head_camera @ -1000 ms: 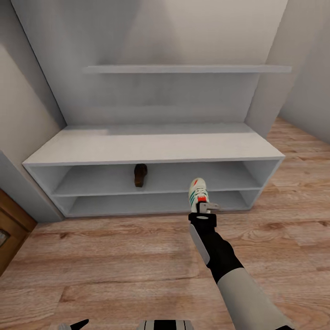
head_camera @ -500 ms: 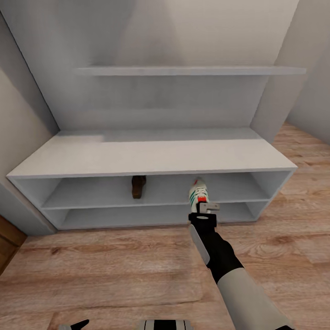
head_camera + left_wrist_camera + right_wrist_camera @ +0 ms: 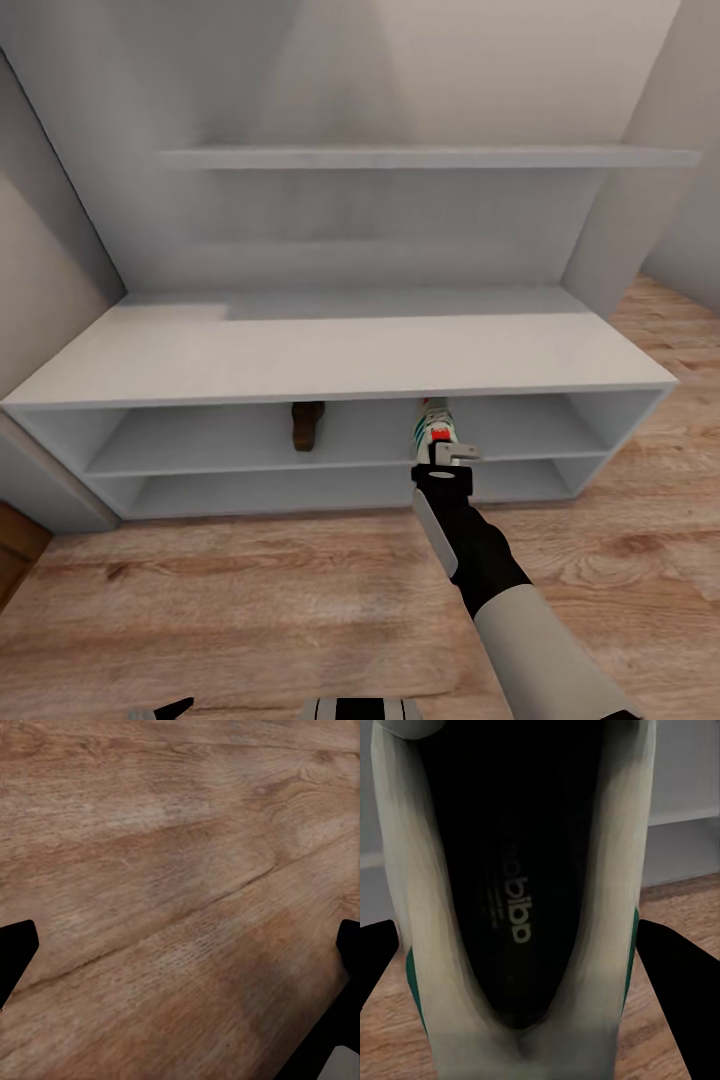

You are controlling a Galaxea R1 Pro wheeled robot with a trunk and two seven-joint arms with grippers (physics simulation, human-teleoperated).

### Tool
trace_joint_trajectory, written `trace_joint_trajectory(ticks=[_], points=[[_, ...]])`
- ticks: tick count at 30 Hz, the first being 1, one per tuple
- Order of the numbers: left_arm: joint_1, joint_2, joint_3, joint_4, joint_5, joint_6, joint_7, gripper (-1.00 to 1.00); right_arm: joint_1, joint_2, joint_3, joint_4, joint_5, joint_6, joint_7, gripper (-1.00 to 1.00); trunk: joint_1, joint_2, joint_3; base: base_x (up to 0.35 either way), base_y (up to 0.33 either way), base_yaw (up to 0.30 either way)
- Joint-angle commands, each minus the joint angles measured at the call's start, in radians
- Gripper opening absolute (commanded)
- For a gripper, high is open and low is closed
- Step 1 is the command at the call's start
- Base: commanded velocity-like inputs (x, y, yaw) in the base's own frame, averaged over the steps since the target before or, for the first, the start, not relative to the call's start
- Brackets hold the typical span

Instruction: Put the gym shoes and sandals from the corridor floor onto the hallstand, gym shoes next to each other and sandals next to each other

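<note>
From the head view we lose only the toe tip of the gym shoe (image 3: pixel 432 424) under the top board of the hallstand (image 3: pixel 340 350), and the rest of it with the red patch and green stripes shows at the mouth of the upper shelf. Deeper in that same shelf, off to the left and well apart from the shoe, sits a sandal (image 3: pixel 307 424), its top also cut off by the board and its straps too dark for us to read. Above the unit a wall shelf (image 3: pixel 420 157) runs across the pale grey back panel, and a sliver of brown furniture (image 3: pixel 18 545) pokes in at the left edge. The floor (image 3: pixel 250 600) spreads in wood planks in front of us. The right arm reaches straight ahead, and the right claw (image 3: pixel 445 455) is clamped on the shoe's heel; in the right wrist view we look down into the dark insole between white sides, a black finger (image 3: pixel 679 975) pressed close on either flank. In the left wrist view the left claw (image 3: pixel 180 967) hangs over bare planks, its fingers (image 3: pixel 13 952) spread wide at the frame's edges with nothing between them.
</note>
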Motion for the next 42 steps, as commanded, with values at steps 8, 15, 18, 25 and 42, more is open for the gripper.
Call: trace_joint_trajectory(ticks=[8,15,18,25,42], points=[[-0.001,0.0,0.006,0.001,-0.003,-0.003,-0.005,1.0,-0.001,0.0,0.001,-0.002,-0.008,0.002,-0.008,-1.0,0.0,0.0,-0.001,0.271,0.001,0.0],[-0.001,-0.001,0.006,0.001,-0.003,-0.003,-0.004,1.0,-0.001,0.0,0.002,-0.001,-0.008,0.002,-0.007,-1.0,0.0,0.0,-0.001,0.283,0.0,0.0],[-0.001,-0.001,0.007,0.001,-0.003,-0.003,-0.003,1.0,-0.001,0.0,0.003,0.0,-0.008,0.002,-0.006,-1.0,0.0,0.0,-0.001,0.07,0.0,0.0],[-0.002,0.001,0.007,0.0,-0.003,-0.003,-0.003,1.0,-0.001,0.0,0.003,-0.002,-0.008,0.002,-0.008,-1.0,0.0,-0.001,-0.005,0.011,0.0,0.0],[-0.002,0.001,0.006,0.001,-0.003,-0.003,-0.005,1.0,-0.001,0.0,0.002,-0.003,-0.007,0.002,-0.008,-1.0,0.004,-0.002,-0.045,0.0,0.0,0.0]])
